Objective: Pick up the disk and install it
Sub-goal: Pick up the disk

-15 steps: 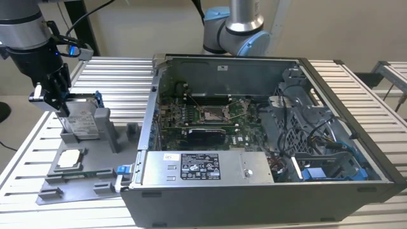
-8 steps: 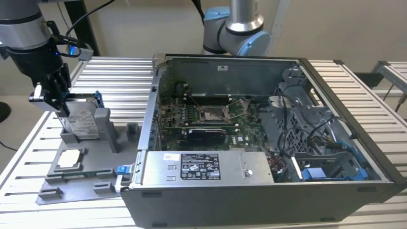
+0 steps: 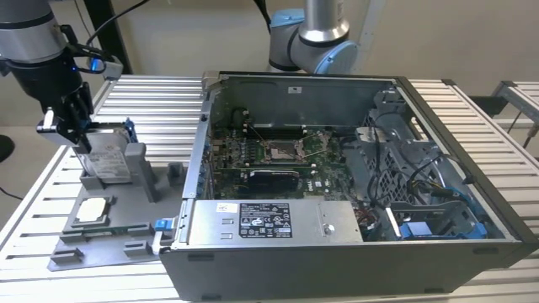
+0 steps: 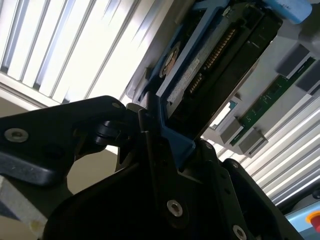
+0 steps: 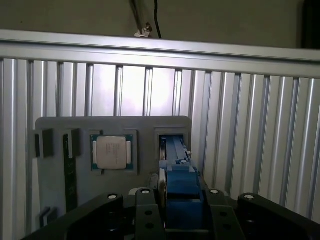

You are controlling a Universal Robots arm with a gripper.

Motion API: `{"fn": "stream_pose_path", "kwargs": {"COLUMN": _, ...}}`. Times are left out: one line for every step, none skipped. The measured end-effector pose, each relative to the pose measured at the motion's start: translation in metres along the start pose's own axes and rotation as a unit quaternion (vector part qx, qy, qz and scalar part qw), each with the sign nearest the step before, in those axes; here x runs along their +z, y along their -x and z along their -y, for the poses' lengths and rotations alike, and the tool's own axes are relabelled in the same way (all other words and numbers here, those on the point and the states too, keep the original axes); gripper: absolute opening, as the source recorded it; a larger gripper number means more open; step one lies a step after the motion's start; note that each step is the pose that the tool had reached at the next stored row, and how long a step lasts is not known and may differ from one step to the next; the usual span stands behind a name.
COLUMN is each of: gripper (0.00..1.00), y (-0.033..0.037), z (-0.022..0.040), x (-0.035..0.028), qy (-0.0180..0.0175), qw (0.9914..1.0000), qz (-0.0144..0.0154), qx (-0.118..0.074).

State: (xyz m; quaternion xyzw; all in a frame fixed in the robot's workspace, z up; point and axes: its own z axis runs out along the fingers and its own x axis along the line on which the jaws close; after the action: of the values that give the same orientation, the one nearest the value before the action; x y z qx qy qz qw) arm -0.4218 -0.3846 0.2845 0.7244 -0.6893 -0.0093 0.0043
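The gripper [image 3: 82, 144] is closed on the disk [image 3: 108, 161], its black fingers [image 5: 148, 212] pressed against either side of the blue bracket [image 3: 129, 129] that frames the drive. In the first wrist view the gripper [image 5: 181, 200] has the blue bracket [image 5: 181, 185] clamped between the two fingers, with the disk [image 5: 172, 150] seen edge-on beyond it. In the second wrist view the gripper [image 4: 170, 135] bites on a corner of the bracket [image 4: 175, 90], and the dark underside of the disk [image 4: 220, 55] runs away from it.

The disk stands tilted, its white label facing out. Its lower end sits in the upright holder of a grey tray [image 3: 126, 221]. It has not lifted clear of the slot.

The tray lies flat on the slatted metal table [image 3: 151, 101], near the table's edge at the exterior view's left. A small square silver chip [image 3: 93, 209] rests in a recess of the tray, towards its near end; in the first wrist view the chip [image 5: 111, 152] lies just beside the disk's slot in the tray [image 5: 60, 125].

Just beside the tray, on the exterior view's right, an open computer case [image 3: 337, 259] rests on the table with its green motherboard [image 3: 278, 151] exposed. A long grey metal box [image 3: 324, 221] with a black-white label runs along the near wall of the case. A second robot arm [image 3: 316, 44] rises behind the case at the table's far edge.
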Motion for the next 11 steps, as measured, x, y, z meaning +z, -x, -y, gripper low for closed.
{"fn": "stream_pose_path", "kwargs": {"gripper": 0.0, "y": 0.0, "z": -0.0002, "x": -0.0013, "qy": -0.0001, "qw": 1.0, "qz": 0.0, "qx": 0.0}}
{"fn": "stream_pose_path", "kwargs": {"gripper": 0.0, "y": 0.0001, "z": -0.0005, "x": -0.0031, "qy": 0.0, "qw": 1.0, "qz": 0.0, "qx": 0.0}}
{"fn": "stream_pose_path", "kwargs": {"gripper": 0.0, "y": 0.0001, "z": -0.0008, "x": -0.0049, "qy": 0.0, "qw": 1.0, "qz": 0.0, "qx": 0.0}}
{"fn": "stream_pose_path", "kwargs": {"gripper": 0.0, "y": 0.0001, "z": -0.0011, "x": -0.0068, "qy": 0.0, "qw": 1.0, "qz": 0.0, "qx": 0.0}}
{"fn": "stream_pose_path", "kwargs": {"gripper": 0.0, "y": 0.0001, "z": -0.0015, "x": -0.0088, "qy": 0.0, "qw": 1.0, "qz": 0.0, "qx": 0.0}}
{"fn": "stream_pose_path", "kwargs": {"gripper": 0.0, "y": 0.0002, "z": -0.0019, "x": -0.011, "qy": -0.0002, "qw": 1.0, "qz": 0.0, "qx": 0.0}}
{"fn": "stream_pose_path", "kwargs": {"gripper": 0.0, "y": 0.0002, "z": -0.0022, "x": -0.0136, "qy": -0.0004, "qw": 1.0, "qz": 0.0, "qx": 0.0}}
{"fn": "stream_pose_path", "kwargs": {"gripper": 0.0, "y": 0.0002, "z": -0.0026, "x": -0.0166, "qy": -0.0007, "qw": 1.0, "qz": 0.0, "qx": 0.0}}
{"fn": "stream_pose_path", "kwargs": {"gripper": 0.0, "y": 0.0003, "z": -0.0029, "x": -0.0195, "qy": -0.0012, "qw": 1.0, "qz": -0.0001, "qx": 0.0}}
{"fn": "stream_pose_path", "kwargs": {"gripper": 0.0, "y": 0.0003, "z": -0.0032, "x": -0.0225, "qy": -0.0018, "qw": 1.0, "qz": -0.0001, "qx": 0.0}}
{"fn": "stream_pose_path", "kwargs": {"gripper": 0.0, "y": 0.0004, "z": -0.0033, "x": -0.0255, "qy": -0.0029, "qw": 1.0, "qz": -0.0001, "qx": 0.0}}
